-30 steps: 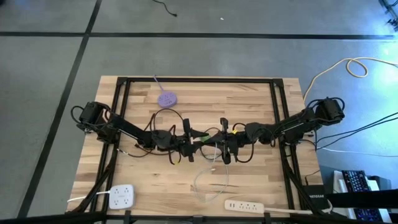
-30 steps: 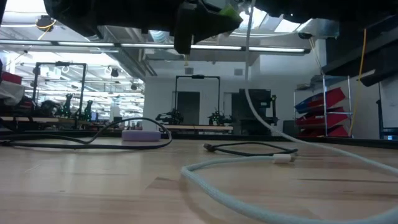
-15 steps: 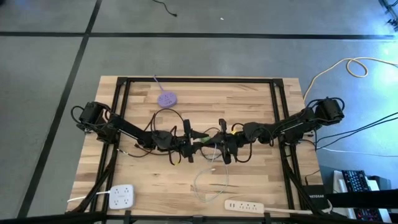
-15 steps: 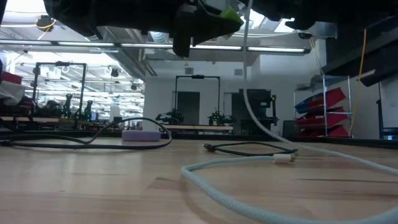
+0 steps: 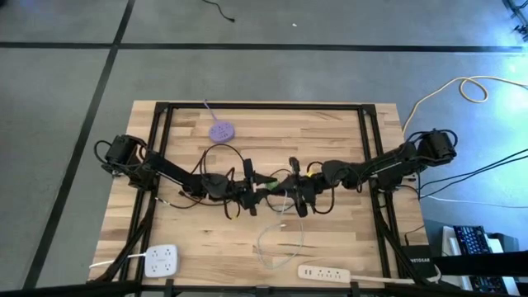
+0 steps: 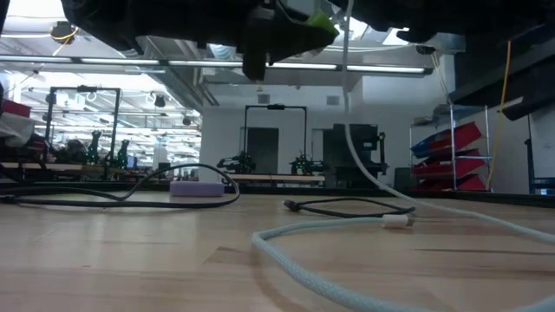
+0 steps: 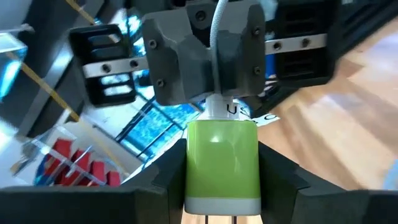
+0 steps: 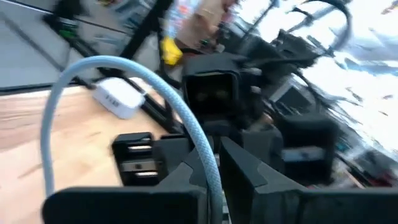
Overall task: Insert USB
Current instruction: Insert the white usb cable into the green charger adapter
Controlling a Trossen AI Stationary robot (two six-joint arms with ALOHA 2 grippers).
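A green charger block (image 7: 222, 165) sits between the fingers of my left gripper (image 5: 262, 183), above the middle of the table. A white USB plug (image 7: 225, 109) meets the block's far end, and my right gripper (image 5: 288, 183) is shut on it from the opposite side. Whether the plug is inside the block's port, I cannot tell. The plug's pale braided cable (image 6: 348, 113) hangs from the grippers, and its lower length (image 6: 321, 238) lies in a loop on the wooden table (image 5: 330, 132). My left gripper pinches the green block's two side faces (image 7: 189, 168) between its two fingers. The fingers lie level and come from the table's left. The block is lifted clear of the table, its port end toward the right gripper. My right gripper holds the white plug where the cable leaves it (image 7: 217, 93), pinched between its two fingers (image 7: 177, 59). It comes level from the table's right. The cable (image 8: 186, 127) runs out from between the fingers, arches over and hangs slack to the table.
A purple disc (image 5: 221, 130) with a thin lead lies at the far side. A white outlet block (image 5: 162, 261) and a white power strip (image 5: 324, 272) lie near the front edge. A thin black cable (image 6: 347, 206) lies beyond the pale one. A black frame (image 5: 161, 115) borders the table.
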